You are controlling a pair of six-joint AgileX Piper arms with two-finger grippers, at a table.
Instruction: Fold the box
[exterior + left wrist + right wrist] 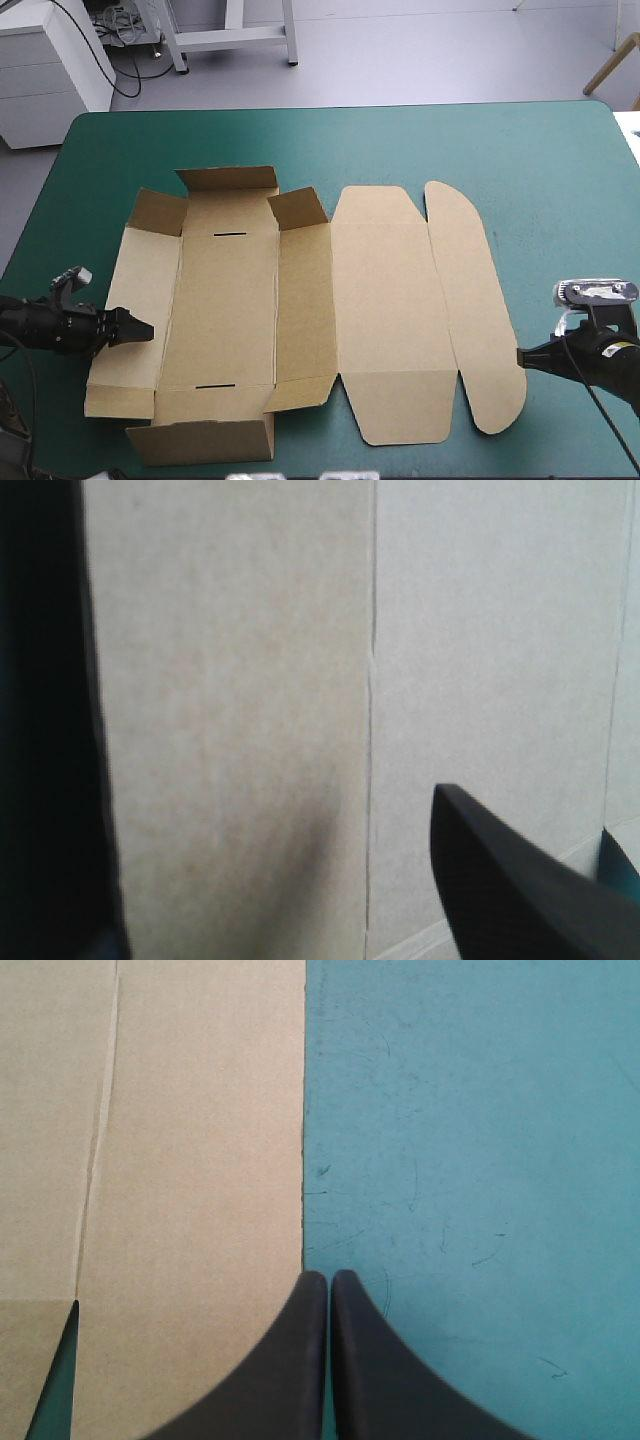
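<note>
The brown box (pixel 385 300) lies spread across the table as a cut sheet. Its left part has short flaps partly raised around a base with two slots. A wide lid panel and a rounded flap (pixel 480 300) lie flat to the right. My left gripper (pixel 140 330) is over the box's left wall panel (pixel 135 290). In the left wrist view it (pixel 270 810) is open, fingers wide apart, with brown board (pixel 230 680) filling the space ahead. My right gripper (pixel 520 357) is shut, its tip (pixel 328 1278) at the rounded flap's outer edge (pixel 190 1140).
Bare teal-green cover (pixel 560 200) stretches to the right of the box and along the far side (pixel 330 135). The box's near flap (pixel 200 440) reaches almost to the table's front edge. The left wall panel lies near the table's left edge.
</note>
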